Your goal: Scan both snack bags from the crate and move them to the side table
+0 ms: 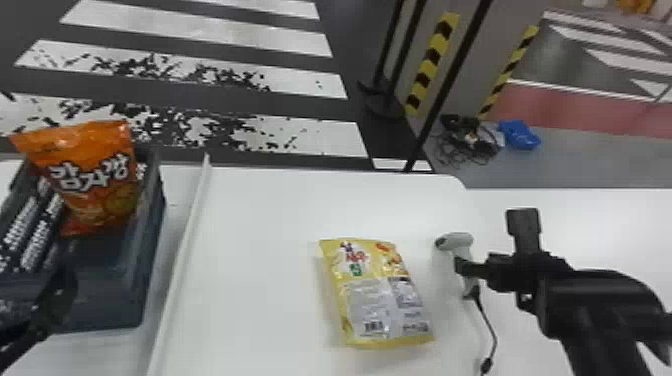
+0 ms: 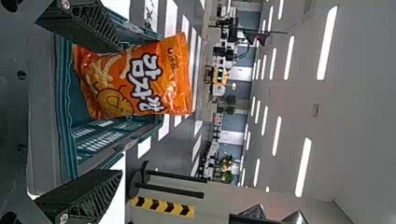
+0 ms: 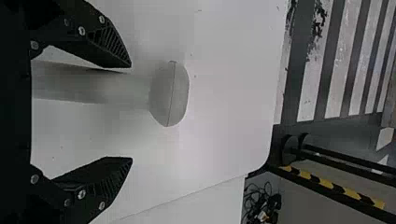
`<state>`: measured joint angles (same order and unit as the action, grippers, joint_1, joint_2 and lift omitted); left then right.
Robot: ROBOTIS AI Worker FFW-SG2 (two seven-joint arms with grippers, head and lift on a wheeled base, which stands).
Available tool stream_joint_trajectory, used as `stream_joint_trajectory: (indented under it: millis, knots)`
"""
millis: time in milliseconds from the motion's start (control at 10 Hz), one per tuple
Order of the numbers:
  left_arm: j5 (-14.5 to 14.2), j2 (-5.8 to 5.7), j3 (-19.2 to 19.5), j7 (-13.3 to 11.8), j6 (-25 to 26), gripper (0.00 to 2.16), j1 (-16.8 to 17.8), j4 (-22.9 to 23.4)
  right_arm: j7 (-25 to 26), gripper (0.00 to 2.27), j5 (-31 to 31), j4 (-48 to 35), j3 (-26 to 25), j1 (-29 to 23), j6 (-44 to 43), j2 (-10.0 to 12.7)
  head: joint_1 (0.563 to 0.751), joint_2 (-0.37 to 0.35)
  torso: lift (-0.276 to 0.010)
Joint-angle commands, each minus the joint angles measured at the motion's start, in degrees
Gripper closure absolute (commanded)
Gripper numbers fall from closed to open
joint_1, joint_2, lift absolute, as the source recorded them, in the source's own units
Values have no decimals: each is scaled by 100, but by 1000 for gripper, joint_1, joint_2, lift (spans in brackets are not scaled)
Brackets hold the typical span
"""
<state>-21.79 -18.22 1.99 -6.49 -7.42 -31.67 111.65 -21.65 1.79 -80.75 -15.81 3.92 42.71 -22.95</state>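
Apart stand the fingers of the left gripper (image 1: 52,301), the orange snack bag (image 1: 97,187) showing beyond them and unclamped. Apart, too, are the right gripper's (image 1: 490,241) fingers, with the handle of the white scanner (image 1: 456,241) visible between them, nearer one. That orange bag stands in the dark crate (image 1: 117,285) beside dark packages (image 1: 35,227). The yellow snack bag (image 1: 372,295) lies flat on the white table (image 1: 250,225), barcode side up, between crate and scanner.
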Motion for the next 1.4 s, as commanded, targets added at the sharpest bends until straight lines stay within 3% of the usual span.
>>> stream_joint_trajectory:
  millis: [0,100,200,300,400,500,800,1000,1300]
  knots:
    - [-1,3,-5,-1,18,76,30,-20,-243,512,14,261,26,152,172,-148,695,-291,-99]
    - [-1,3,-23,-1,18,76,30,-20,-402,694,14,323,43,196,190,-183,695,-296,-99]
    - [-1,3,-23,-1,18,76,30,-20,-569,734,5,323,43,240,313,-192,695,-298,-99]
    - [-1,3,-23,-1,18,76,39,-20,-612,1511,14,323,52,267,454,-192,695,-296,-99]
    - [-1,-6,-32,-1,18,76,30,-20,-481,1926,23,296,52,267,471,-166,695,-294,-99]
    - [-1,-23,-32,8,18,76,30,-20,-445,2074,67,121,43,170,541,-166,695,-298,-99]
    - [-10,-41,-67,8,18,76,47,-20,-191,2236,76,-1268,-159,-392,1579,-78,695,-308,-99]
    - [-10,-59,-102,8,18,76,74,-20,161,2236,102,-2463,-247,-893,2581,159,695,-312,-99]
    - [-18,-76,-155,8,35,76,91,-20,293,2236,225,-4063,-168,-1535,3723,520,695,-297,-99]
